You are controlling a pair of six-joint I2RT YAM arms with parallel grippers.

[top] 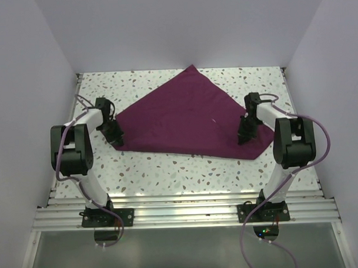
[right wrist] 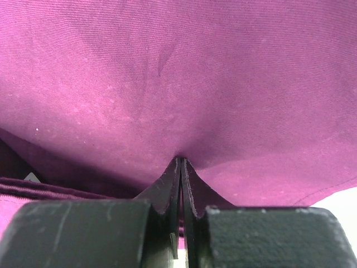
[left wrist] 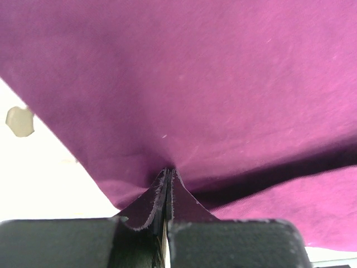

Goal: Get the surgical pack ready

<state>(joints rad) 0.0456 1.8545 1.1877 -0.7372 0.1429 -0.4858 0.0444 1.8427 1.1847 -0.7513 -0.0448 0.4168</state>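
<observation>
The left gripper's point(left wrist: 168, 174) jaws are pressed together on a pinch of the cloth point(left wrist: 195, 84), which puckers into a small peak at their tips. The right gripper point(right wrist: 181, 163) has its jaws all but closed on a like pinch, with only a hairline between the fingers. A lower layer of cloth shows beneath that pinch at the left of the right wrist view, so the cloth is doubled there.

From above, the cloth lies on the table point(top: 168, 169) as a wide triangle. Its point reaches toward the far edge and its long side runs across the middle. The left pinch is at that side's left end, the right pinch just inside its right end. Nothing else of the pack shows.

This looks like a fold or a spread of the cloth, taken by two corners at once. To do it well:
- Raise both pinches together and level, so the long side stays straight.
- Hold the cloth lightly taut between the arms, not stretched.
- Carry both ends at one pace.
- Let go only once the cloth lies flat, both sides together.
</observation>
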